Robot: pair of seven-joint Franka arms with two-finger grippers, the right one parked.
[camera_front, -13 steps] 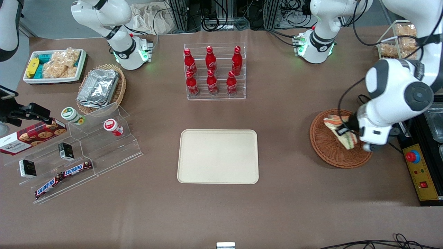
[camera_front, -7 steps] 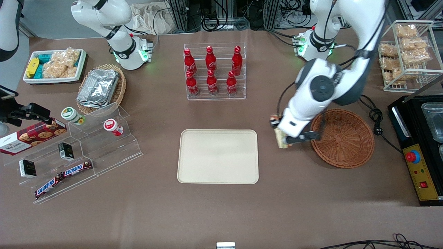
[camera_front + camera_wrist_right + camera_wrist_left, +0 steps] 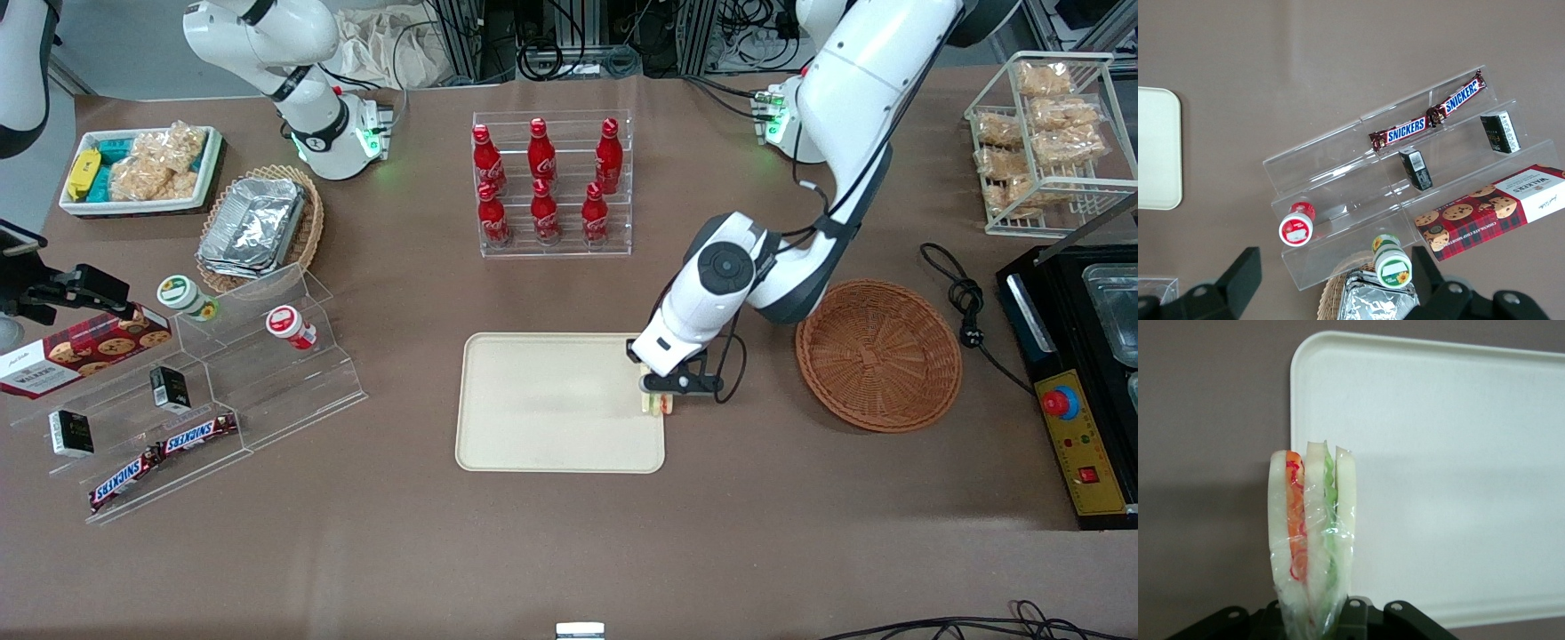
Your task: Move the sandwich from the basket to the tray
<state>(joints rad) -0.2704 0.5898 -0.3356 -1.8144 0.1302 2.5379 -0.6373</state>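
Observation:
The clear-wrapped sandwich [image 3: 659,405] hangs over the rim of the cream tray [image 3: 551,427], at the tray's edge nearest the basket. My gripper [image 3: 661,394] is shut on it from above. In the left wrist view the sandwich [image 3: 1313,533] stands on edge, showing orange-red and green layers between pale bread. It is clamped in the gripper [image 3: 1313,621], with the tray [image 3: 1445,473] below and beside it. The reddish-brown wicker basket [image 3: 878,356] lies empty toward the working arm's end of the table.
A clear rack of red bottles [image 3: 551,182] stands farther from the front camera than the tray. A black cable [image 3: 965,298] and a black appliance [image 3: 1080,382] lie past the basket. An acrylic stepped shelf [image 3: 204,391] with snacks stands toward the parked arm's end.
The gripper has carried the sandwich sideways from above the basket and lowered it toward the tray's near rim. The basket now holds nothing.

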